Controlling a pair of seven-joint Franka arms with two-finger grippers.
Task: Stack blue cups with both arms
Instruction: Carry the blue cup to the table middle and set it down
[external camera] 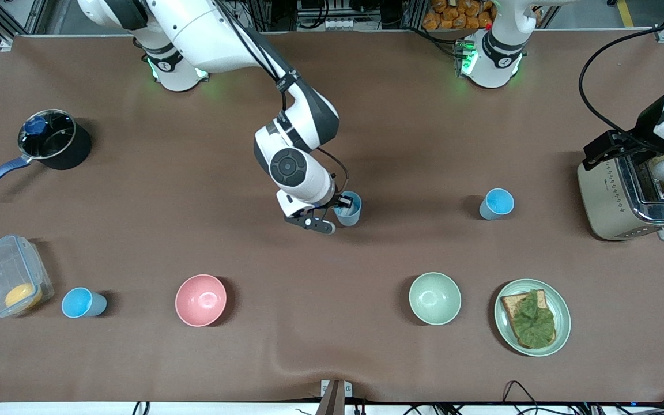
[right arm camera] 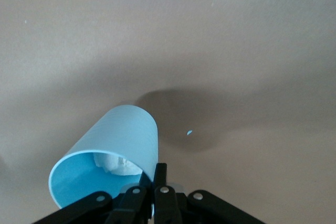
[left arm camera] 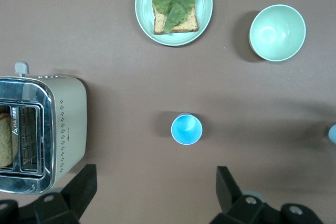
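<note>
Over mid-table, toward the right arm's end from the sky-blue cup, hangs the right gripper, clenched on the rim of a pale-blue cup, tilted in the right wrist view. Above the sky-blue cup waits the left gripper, spread wide, empty. Third blue cup well apart, beside the plastic container.

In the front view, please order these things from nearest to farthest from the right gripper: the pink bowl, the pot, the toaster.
From the right gripper, shut on a blue cup:
1. Pink bowl, nearer the front camera.
2. Pot, toward the right arm's end.
3. Toaster, at the left arm's end.
</note>
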